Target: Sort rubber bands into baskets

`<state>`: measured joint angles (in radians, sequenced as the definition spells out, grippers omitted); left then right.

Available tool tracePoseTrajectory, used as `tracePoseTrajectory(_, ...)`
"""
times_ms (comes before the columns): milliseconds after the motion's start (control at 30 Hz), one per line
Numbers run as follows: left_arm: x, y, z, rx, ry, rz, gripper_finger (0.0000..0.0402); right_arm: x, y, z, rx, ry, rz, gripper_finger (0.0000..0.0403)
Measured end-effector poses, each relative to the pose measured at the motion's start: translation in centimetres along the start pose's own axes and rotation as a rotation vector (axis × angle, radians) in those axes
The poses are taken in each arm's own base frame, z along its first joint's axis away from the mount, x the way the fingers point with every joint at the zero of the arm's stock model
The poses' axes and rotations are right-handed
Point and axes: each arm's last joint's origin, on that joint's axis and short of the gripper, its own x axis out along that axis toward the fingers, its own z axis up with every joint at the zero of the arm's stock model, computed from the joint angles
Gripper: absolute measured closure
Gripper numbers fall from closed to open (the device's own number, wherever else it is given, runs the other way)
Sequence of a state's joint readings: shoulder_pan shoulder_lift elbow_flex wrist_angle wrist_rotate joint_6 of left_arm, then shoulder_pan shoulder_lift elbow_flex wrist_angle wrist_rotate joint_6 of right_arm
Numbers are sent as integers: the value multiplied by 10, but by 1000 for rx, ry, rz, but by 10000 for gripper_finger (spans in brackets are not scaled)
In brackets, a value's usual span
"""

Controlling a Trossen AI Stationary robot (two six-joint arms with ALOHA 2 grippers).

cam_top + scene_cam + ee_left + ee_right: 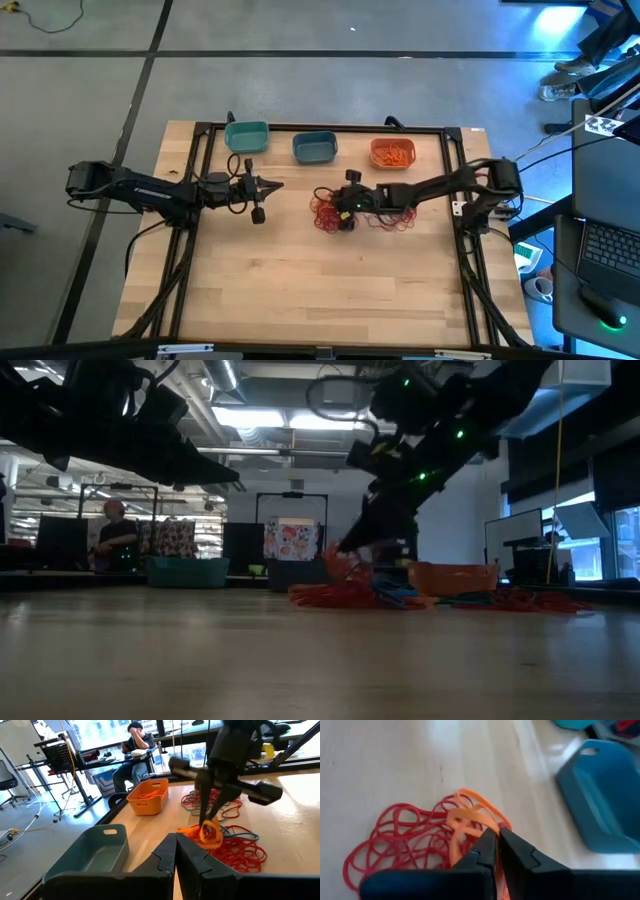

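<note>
Right gripper [496,836] down in the rubber bands [410,840] mid-table, fingers pinched together on an orange band [465,820], red loops just beside, slate blue basket [605,795] near; left gripper [175,851] fully closed, empty, beside teal basket [95,852].

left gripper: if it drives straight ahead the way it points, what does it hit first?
Probably the right gripper, pinching orange rubber bands above the red pile. The left gripper aims there; depth is unclear.
</note>
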<state>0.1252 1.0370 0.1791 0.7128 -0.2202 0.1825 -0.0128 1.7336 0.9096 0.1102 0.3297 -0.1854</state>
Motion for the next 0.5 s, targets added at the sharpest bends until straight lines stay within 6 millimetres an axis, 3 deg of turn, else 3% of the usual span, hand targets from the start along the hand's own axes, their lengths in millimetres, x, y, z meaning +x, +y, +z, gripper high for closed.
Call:
tracePoseTrajectory(133, 0, 0, 0, 0, 2, -1, 396, -10, 3, 0, -5, 39, -51, 394)
tracePoseTrajectory(333, 0, 0, 0, 0, 1, 0, 396, -14, 8, -9, 40, 125, 128, 389)
tracePoseTrajectory(500, 0, 0, 0, 0, 0, 0, 396, -19, -1, -9, 84, 160, -134, 387)
